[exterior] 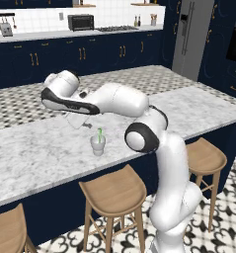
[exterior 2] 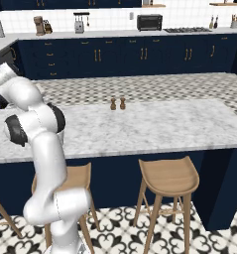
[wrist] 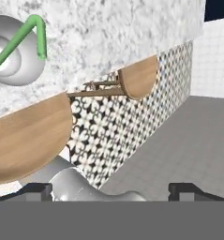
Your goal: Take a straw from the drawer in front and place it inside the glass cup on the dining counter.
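Note:
The glass cup (exterior: 98, 146) stands on the dining counter (exterior: 40, 153) near its front edge, with the light-green straw (exterior: 99, 134) standing in it. In the hand view the glass cup (wrist: 12, 56) sits at the upper left, and the straw (wrist: 20, 41) leans out over its rim with a bent top. My gripper (exterior: 79, 121) hovers just above the counter, behind and left of the cup, open and holding nothing. Its fingertips (wrist: 36, 190) stand far apart around the gripper (wrist: 111, 191) midpoint. The drawer is out of view.
Round wooden stools (exterior: 114, 190) (exterior: 204, 155) line the counter's front, with another stool (exterior 2: 169, 176) to the right. Two small brown shakers (exterior 2: 117, 104) stand on the dining counter (exterior 2: 154, 124). My arm's elbow (exterior: 141, 136) hangs beside the cup.

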